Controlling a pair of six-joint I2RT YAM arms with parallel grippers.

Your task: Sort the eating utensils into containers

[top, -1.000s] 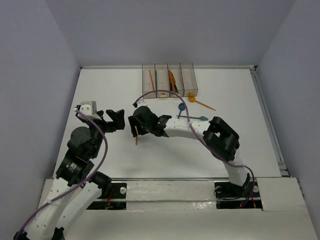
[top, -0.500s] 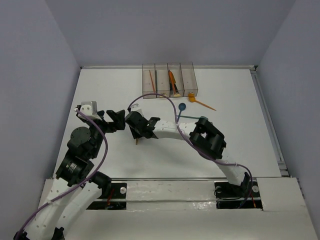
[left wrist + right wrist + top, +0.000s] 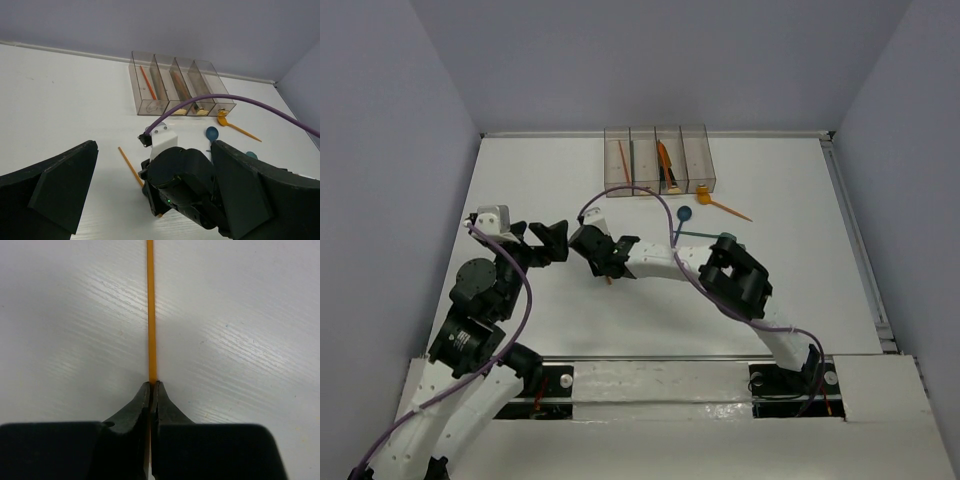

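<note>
White tabletop (image 3: 520, 180) sitting between plain grey walls here. The right gripper (image 3: 151, 387) is pinching the middle of a thin orange plastic chopstick-like stick (image 3: 150, 315), tips squeezed together on it, and the stick is running straight out over the tabletop. Can't tell if it's actually lifted. The left gripper (image 3: 556, 240) is hanging just beside it, spread wide, holding nothing. The row of four joined clear smoky-grey bins (image 3: 694, 158) is sitting at the far edge, with an orange round-headed spoon (image 3: 705, 195) and a blue round-headed spoon (image 3: 684, 213) lying loose near it.
</note>
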